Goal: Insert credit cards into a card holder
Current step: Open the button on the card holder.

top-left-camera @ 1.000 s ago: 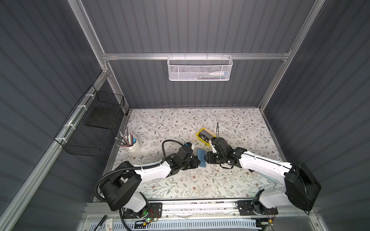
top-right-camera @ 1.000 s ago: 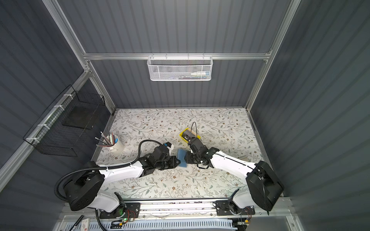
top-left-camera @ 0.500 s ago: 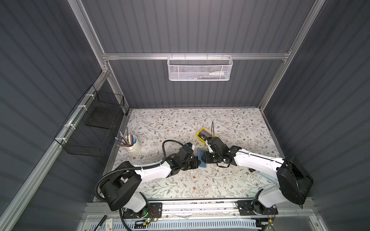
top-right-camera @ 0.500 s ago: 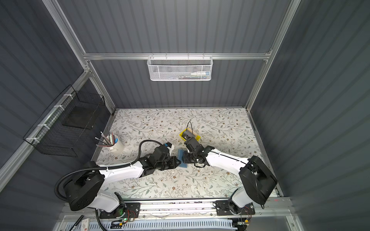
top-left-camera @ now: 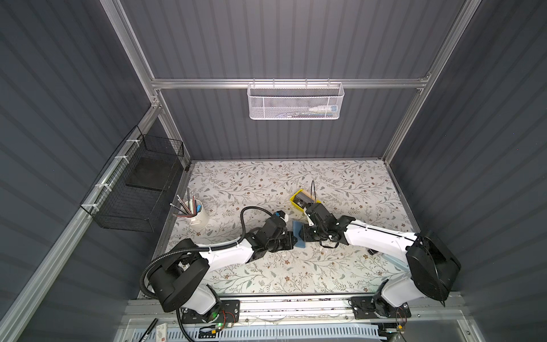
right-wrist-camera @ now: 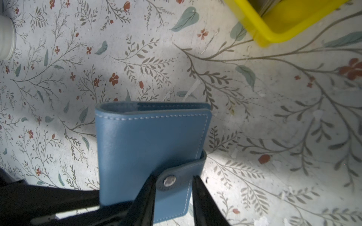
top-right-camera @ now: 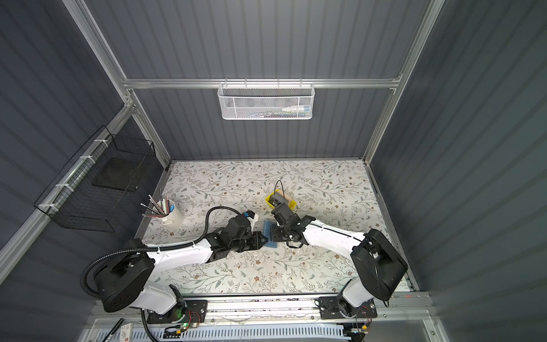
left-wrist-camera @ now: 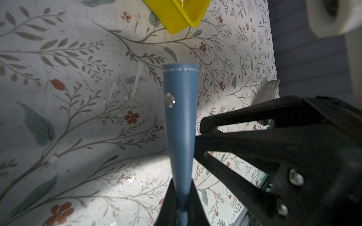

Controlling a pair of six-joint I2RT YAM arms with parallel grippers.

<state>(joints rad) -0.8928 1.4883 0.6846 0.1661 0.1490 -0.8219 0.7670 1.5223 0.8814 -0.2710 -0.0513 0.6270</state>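
Left claw [left-wrist-camera: 181,205]: clenched tight on one edge of the card holder [left-wrist-camera: 180,117]. The blue holder sticks out from between its black fingers, and this wrist view sees it from its thin side.
Right claw [right-wrist-camera: 174,177]: its two fingers [right-wrist-camera: 145,199] stand a little apart, one on each side of the snap tab [right-wrist-camera: 184,172]. I cannot tell if they squeeze the tab.
Card holder place: it is closed, with the tab snapped down over the front. In both top views it sits between the two claws [top-left-camera: 297,237] [top-right-camera: 268,234], over the middle of the table [top-left-camera: 266,177]. I cannot tell if it touches the table.
Credit cards [top-left-camera: 302,200]: black, lying inside the yellow tray [top-left-camera: 296,205]. White letters show on one card.
Yellow tray place: near the card holder, on the side toward the back wall.
Cup [top-left-camera: 199,217]: white, with pens in it, at the left side of the table, well apart from the claws.
White basket [top-left-camera: 296,102]: hangs on the back wall.
Black basket [top-left-camera: 142,189]: hangs on the left wall.
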